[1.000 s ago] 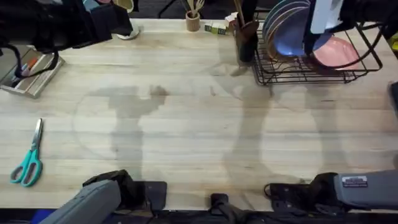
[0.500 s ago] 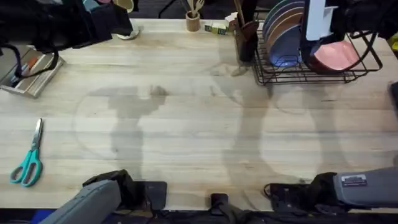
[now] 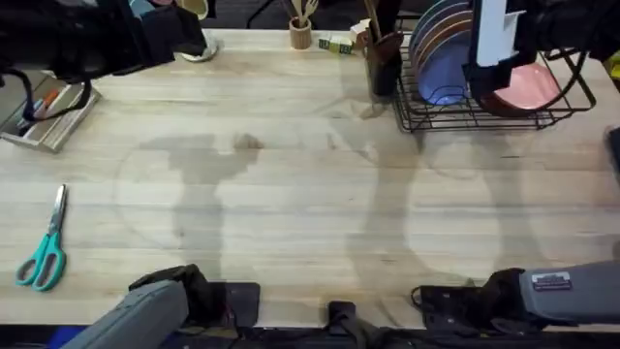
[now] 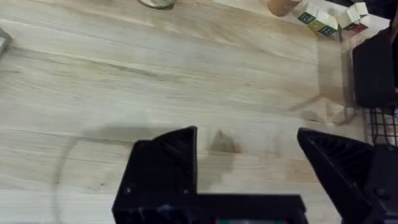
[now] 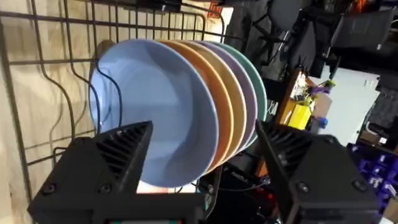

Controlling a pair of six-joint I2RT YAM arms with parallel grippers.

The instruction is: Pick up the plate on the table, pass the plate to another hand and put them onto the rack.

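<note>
The periwinkle-blue plate (image 5: 155,118) stands upright in the black wire rack (image 5: 37,93), at the front of a row of orange, purple and green plates. In the overhead view the blue plate (image 3: 446,73) sits in the rack (image 3: 484,118) at the table's (image 3: 291,194) far right. My right gripper (image 5: 204,130) hangs over the rack (image 3: 484,78), open, with its fingers on either side of the plate's lower rim and apart from it. My left gripper (image 4: 247,134) is open above bare table.
A pink plate (image 3: 528,87) lies in the rack's right part. A dark utensil holder (image 3: 383,58) stands just left of the rack, with small blocks (image 3: 337,44) and a wooden cup (image 3: 301,34) beyond. Teal scissors (image 3: 44,254) lie near the left edge, below a tray (image 3: 48,111).
The blue plate has tipped from a slant to upright among the rack's plates. My right arm shifted slightly above it. The left arm has not moved.
</note>
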